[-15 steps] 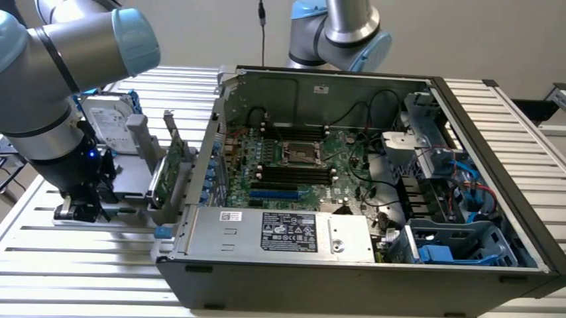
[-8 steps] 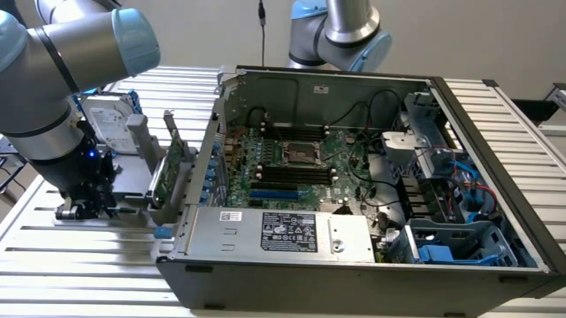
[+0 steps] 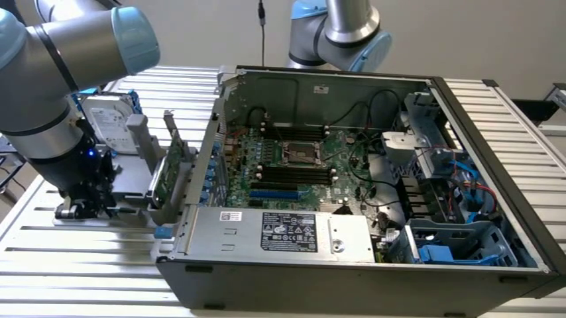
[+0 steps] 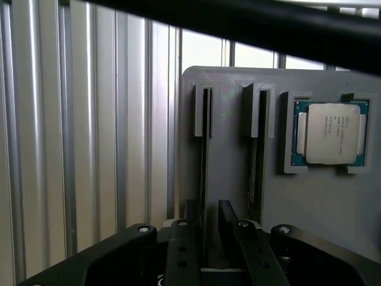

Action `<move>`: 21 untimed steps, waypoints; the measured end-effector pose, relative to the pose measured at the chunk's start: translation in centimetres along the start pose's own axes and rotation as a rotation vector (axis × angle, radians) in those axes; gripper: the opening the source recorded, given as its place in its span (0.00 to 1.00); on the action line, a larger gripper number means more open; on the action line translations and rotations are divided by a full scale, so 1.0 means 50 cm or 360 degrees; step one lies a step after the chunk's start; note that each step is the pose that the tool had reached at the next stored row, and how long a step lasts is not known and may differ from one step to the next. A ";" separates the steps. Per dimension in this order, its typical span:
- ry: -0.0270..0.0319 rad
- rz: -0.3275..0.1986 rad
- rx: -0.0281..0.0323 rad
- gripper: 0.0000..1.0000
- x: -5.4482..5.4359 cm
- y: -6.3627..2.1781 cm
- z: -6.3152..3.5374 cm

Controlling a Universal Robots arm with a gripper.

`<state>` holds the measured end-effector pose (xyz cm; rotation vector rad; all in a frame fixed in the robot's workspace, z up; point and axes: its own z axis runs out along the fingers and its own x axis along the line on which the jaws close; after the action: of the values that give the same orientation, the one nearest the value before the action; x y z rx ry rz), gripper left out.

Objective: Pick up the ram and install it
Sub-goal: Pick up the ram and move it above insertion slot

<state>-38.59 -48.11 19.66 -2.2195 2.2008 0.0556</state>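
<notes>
The ram point(image 4: 204, 149) is a thin stick seen edge-on, standing in a slot of the grey holder point(image 4: 232, 179). My gripper point(image 4: 207, 210) is over it, one dark finger point(image 4: 190, 215) on each side of the stick, partly open. The ram still sits in its slot. A second thin stick point(image 4: 257, 155) stands in the neighbouring slot. In the exterior view my gripper point(image 3: 84, 202) is down at the holder point(image 3: 132, 182), at the exterior view's left of the open computer case point(image 3: 265, 271). The motherboard's black slots point(image 3: 292, 173) lie inside the case.
A processor chip point(image 4: 332, 134) lies in a recess of the holder. A silver hard drive point(image 3: 111, 122) and a green expansion card point(image 3: 172, 172) stand on the holder beside my arm. A second robot arm point(image 3: 340, 33) rises behind the case. The ribbed metal table point(image 3: 89, 265) lies underneath.
</notes>
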 end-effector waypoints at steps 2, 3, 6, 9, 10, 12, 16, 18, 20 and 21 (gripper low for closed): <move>0.00004 0.0000 0.00000 0.29 0.000 0.000 0.000; 0.00008 0.0000 -0.00001 0.29 0.000 0.000 0.000; 0.00019 0.0000 -0.00001 0.20 0.000 0.000 0.000; 0.00029 0.0000 -0.00001 0.14 0.000 0.000 0.000; 0.00032 0.0000 0.00000 0.14 0.000 0.000 0.000; 0.00037 0.0000 -0.00001 0.14 0.000 0.000 -0.001; 0.00043 0.0000 -0.00002 0.14 0.000 0.000 -0.002; 0.00043 0.0000 -0.00002 0.14 0.000 0.000 -0.004; 0.00046 0.0000 -0.00003 0.14 0.000 0.000 -0.007; 0.00046 0.0000 -0.00003 0.14 0.000 0.000 -0.009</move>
<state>-38.60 -48.10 20.09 -2.2210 2.2025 0.0526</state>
